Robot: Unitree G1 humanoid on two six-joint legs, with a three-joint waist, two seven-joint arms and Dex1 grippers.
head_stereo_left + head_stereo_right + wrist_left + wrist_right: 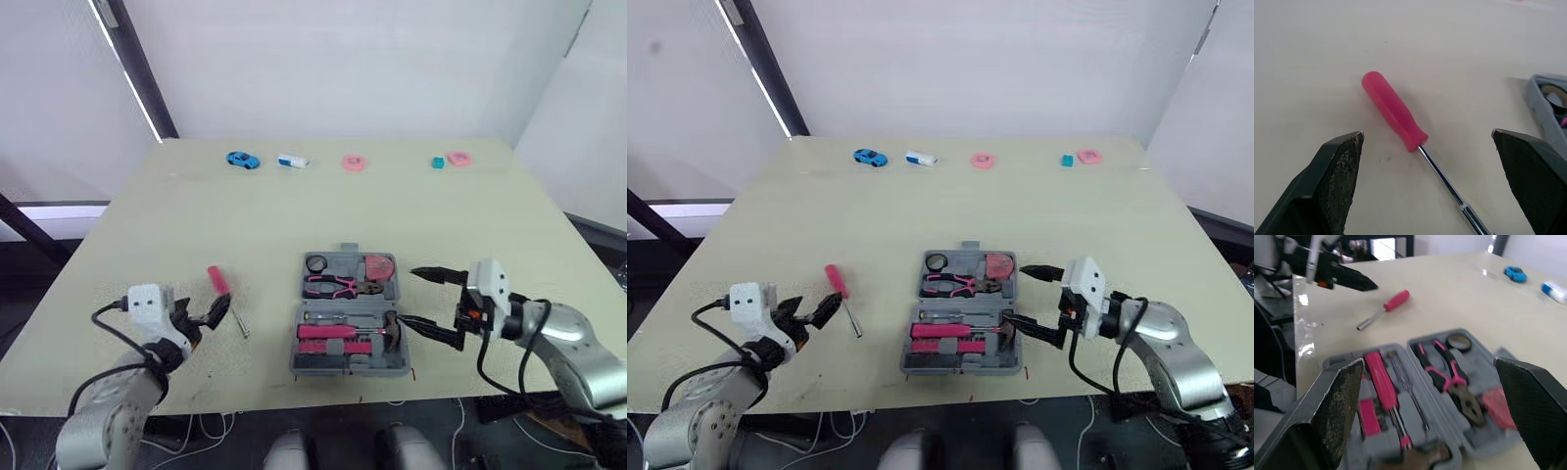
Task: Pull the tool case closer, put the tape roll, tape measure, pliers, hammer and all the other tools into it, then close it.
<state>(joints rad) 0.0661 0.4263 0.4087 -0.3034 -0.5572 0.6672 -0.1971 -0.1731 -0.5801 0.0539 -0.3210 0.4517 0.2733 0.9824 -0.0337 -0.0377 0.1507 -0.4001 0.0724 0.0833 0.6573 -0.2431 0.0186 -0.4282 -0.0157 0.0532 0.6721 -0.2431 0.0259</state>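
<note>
The left pincer [221, 311], spread wide and empty, points at the pink screwdriver [1400, 120] lying loose on the surface, left of the open tool case [348, 370]. If one finger touches first, the round handle may roll away. The right pincer [409, 296], likewise wide and empty, sits just beside the case's right side. A bump there could skew the case.

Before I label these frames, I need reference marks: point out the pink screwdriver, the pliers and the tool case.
pink screwdriver [1396, 112], left wrist view, on its pink handle.
pliers [1453, 371], right wrist view, on one pink-and-black grip.
tool case [348, 371], left eye view, on its near front wall.
</note>
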